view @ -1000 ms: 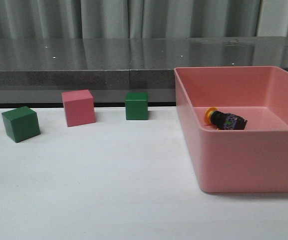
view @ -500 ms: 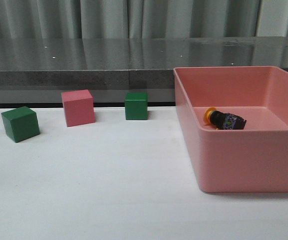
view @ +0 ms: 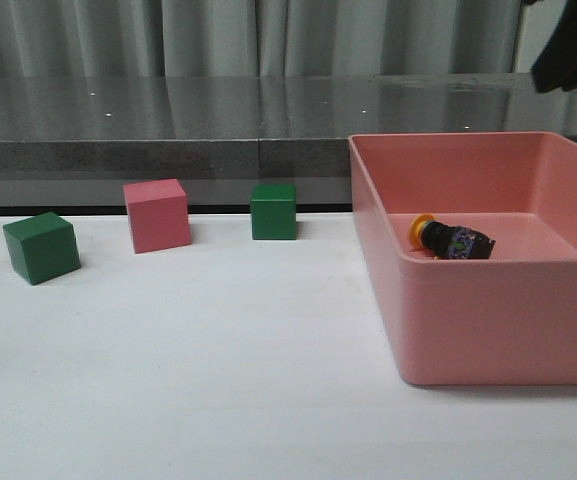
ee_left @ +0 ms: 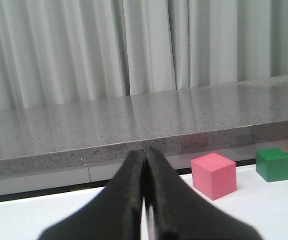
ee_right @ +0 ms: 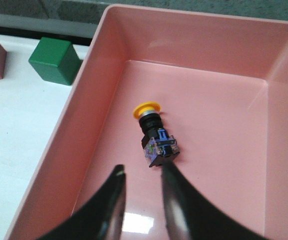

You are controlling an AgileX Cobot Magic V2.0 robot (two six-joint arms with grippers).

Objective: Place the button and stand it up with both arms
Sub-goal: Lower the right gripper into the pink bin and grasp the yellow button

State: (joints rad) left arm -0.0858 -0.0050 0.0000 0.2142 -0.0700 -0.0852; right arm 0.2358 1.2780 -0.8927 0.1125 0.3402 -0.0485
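Right now the button [view: 451, 240] lies on its side on the floor of the pink bin [view: 488, 330], yellow cap toward the bin's left wall, base end pointing toward the right. In the right wrist view the button [ee_right: 155, 137] is just beyond the right gripper [ee_right: 141, 192], whose fingers are parted w/ a narrow gap, nothing between them, not touching the button. A dark bit of the right arm [view: 571, 45] shows above the bin's far right corner in the front view. Left gripper [ee_left: 144, 200] is closed, fingers pressed together, empty. Left of the bin on the white table [view: 218, 380]: a green cube [view: 273, 211] nearest the bin, then a pink cube [view: 156, 215], then another green cube [view: 41, 247] farthest from the bin.
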